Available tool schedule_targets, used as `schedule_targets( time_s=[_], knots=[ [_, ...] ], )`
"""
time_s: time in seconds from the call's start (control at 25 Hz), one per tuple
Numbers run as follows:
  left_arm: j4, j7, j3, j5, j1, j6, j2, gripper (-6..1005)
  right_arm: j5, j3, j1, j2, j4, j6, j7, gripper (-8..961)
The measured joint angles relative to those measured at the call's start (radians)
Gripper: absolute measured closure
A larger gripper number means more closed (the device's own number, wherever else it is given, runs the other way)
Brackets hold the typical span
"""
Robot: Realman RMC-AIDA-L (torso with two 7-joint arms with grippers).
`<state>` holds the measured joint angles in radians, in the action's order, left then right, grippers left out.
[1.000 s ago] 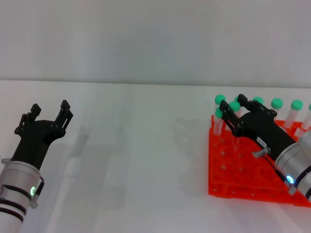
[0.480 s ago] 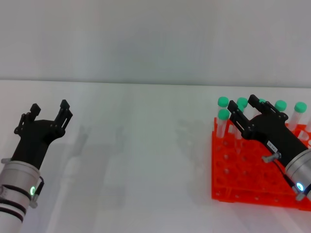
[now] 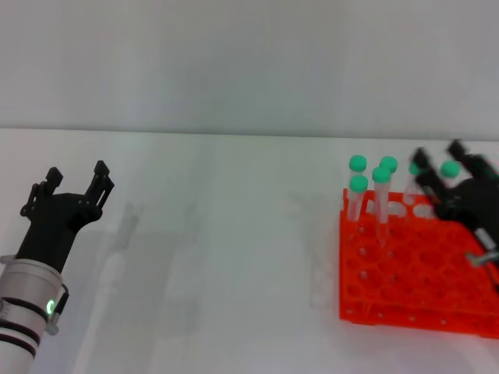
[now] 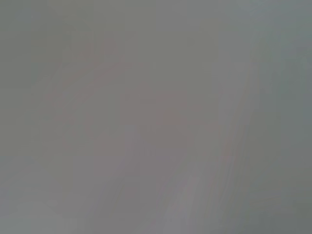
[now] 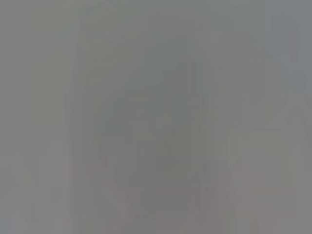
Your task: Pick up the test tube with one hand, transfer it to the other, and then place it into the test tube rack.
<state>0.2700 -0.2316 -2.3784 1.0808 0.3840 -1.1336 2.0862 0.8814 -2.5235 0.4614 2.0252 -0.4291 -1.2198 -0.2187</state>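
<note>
The orange test tube rack point(image 3: 405, 288) stands on the white table at the right. Several clear test tubes with mint-green caps stand upright in it; four test tubes stand near its left end. My right gripper point(image 3: 441, 166) is open and empty, blurred, above the rack's far right part, clear of the tubes at the left end. My left gripper point(image 3: 76, 178) is open and empty at the left, above the table. Both wrist views show only plain grey.
The white table point(image 3: 234, 234) stretches between the left gripper and the rack. A pale wall runs along the back edge.
My right gripper has let go of a tube near the rack's left end and pulled away to the right. The rack shifted slightly right. My left arm stayed still.
</note>
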Motion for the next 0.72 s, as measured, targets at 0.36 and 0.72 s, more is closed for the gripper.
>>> schedule_targets(
  time_s=[0.36,0.72],
  knots=[
    [0.0,0.0,0.022,0.003,-0.013,-0.002,0.002,195,0.004,0.237,-0.071,-0.006,0.161,-0.077,-0.007,370],
    [-0.002,0.0,0.026,0.003,-0.002,-0.003,0.0,195,-0.002,0.3,-0.066,-0.008,0.242,-0.034,0.01,369]
  ],
)
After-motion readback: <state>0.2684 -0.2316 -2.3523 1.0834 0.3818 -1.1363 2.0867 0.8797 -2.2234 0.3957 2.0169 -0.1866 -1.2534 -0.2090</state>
